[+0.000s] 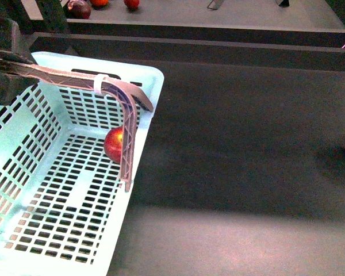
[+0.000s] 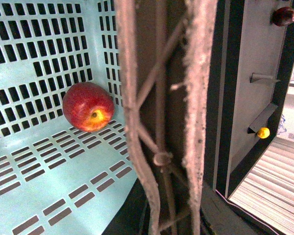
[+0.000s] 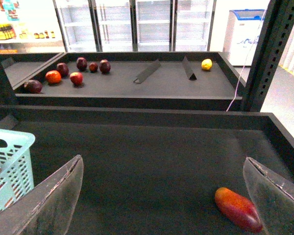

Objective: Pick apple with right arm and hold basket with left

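The left gripper [image 1: 131, 144] is at the basket's handle, which partly hides the apple [image 1: 113, 142]; whether it clamps is unclear. The right gripper [image 3: 162, 164] gapes wide, empty.

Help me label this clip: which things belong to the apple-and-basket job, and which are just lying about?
Job: apple inside the basket; left gripper at its handle; right gripper, open, empty.
Lying about: mango; lemon, orange fruit and dark purple fruits on the far shelf.

Part of the apple [image 1: 112, 144] behind basket handle
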Motion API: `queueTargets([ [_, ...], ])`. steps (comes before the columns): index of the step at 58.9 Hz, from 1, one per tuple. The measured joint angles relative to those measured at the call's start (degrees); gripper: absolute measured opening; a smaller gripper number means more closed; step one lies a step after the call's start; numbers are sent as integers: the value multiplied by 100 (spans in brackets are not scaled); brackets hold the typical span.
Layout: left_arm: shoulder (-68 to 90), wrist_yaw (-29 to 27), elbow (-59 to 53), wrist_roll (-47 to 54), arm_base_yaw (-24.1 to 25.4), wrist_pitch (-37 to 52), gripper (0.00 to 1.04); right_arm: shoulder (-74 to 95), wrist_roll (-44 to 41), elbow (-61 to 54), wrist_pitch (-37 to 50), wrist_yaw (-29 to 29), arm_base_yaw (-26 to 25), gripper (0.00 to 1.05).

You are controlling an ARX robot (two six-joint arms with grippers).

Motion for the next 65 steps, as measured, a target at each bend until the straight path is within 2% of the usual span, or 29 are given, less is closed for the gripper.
queueTargets([
  [10, -402, -20, -282, -232, -68, -282, 37, 0, 0, 0, 0, 2, 0, 96],
  [15, -758, -203, -389, -444, -140, -417, 52, 0, 0, 0, 0, 2, 0, 96],
  [23, -1862, -1088, -417, -855, -553, -1462, 89, 0, 0, 0, 0, 2, 0, 96],
  [26, -2109, -1314, -393, -925, -710, -1692, 97, 0, 0, 0, 0, 2, 0, 96],
  [28, -2214, -1447, -363, -946, -807, -1805, 100, 0, 0, 0, 0, 2, 0, 96],
  [33, -2343, -1661, -214, -1001, -1029, -1998, 98, 0, 0, 0, 0, 0, 0, 96],
  [39, -2343, -1685, -192, -1034, -1051, -2004, 98, 0, 0, 0, 0, 2, 0, 96],
  [41, -2345, -1768, -260, -745, -1051, -1790, 96, 0, 0, 0, 0, 2, 0, 96],
  [44, -2450, -1871, -909, 697, -988, 42, 86, 0, 0, 0, 0, -2, 0, 96],
  [46, -2535, -1803, -1285, 1460, -927, 935, 80, 0, 0, 0, 0, 0, 0, 96],
  [48, -2675, -1714, -1746, 2715, -815, 1921, 73, 0, 0, 0, 0, 2, 0, 96],
  [49, -2715, -1694, -1849, 3029, -787, 2129, 72, 0, 0, 0, 0, 4, 0, 96],
  [51, -2879, -1591, -2184, 4387, -660, 2815, 64, 0, 0, 0, 0, 4, 0, 96],
  [54, -3097, -1486, -2452, 5580, -514, 3307, 55, 0, 0, 0, 0, 2, 0, 96],
  [57, -3335, -1364, -2636, 6745, -378, 3432, 46, 0, 0, 0, 0, 2, 0, 96],
  [61, -3600, -1178, -2881, 7635, -205, 3436, 34, 0, 0, 0, 0, 0, 0, 96],
  [65, -3821, -1021, -3117, 8063, -46, 3386, 21, 0, 0, 0, 0, 2, 0, 96],
])
